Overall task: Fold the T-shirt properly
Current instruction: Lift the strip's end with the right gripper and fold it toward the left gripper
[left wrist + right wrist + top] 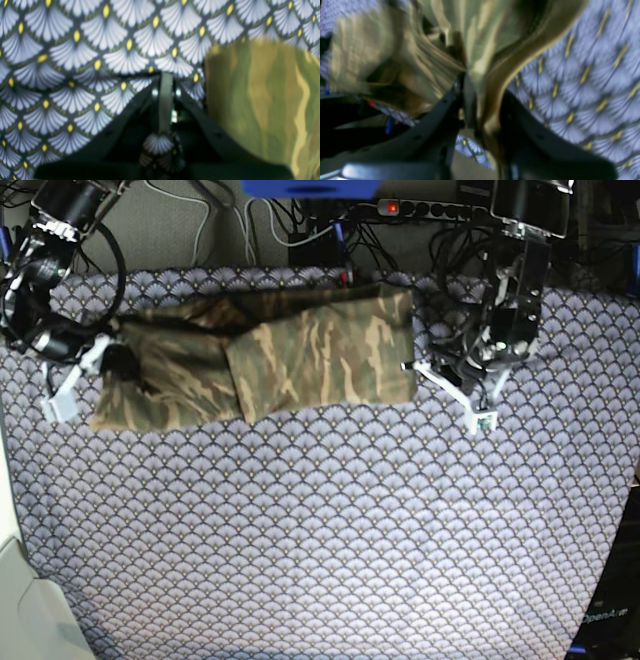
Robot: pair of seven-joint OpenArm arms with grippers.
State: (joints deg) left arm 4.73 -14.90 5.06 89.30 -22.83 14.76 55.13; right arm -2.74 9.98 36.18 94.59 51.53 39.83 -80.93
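The camouflage T-shirt (300,355) lies in a folded band across the far part of the purple scale-patterned tablecloth (320,530). My right gripper (105,360) is at the shirt's left end in the base view. In the right wrist view this gripper (467,75) is shut on bunched shirt fabric (482,37) and lifts it a little. My left gripper (450,372) is just beyond the shirt's right edge. In the left wrist view its jaws (165,75) meet over the tablecloth with nothing between them, and the shirt (262,100) lies to its right.
A power strip (430,208) and tangled cables run along the table's back edge. A blue object (310,188) sits at the top. The table's front left corner (20,580) and a dark item (610,610) at the right front bound the cloth.
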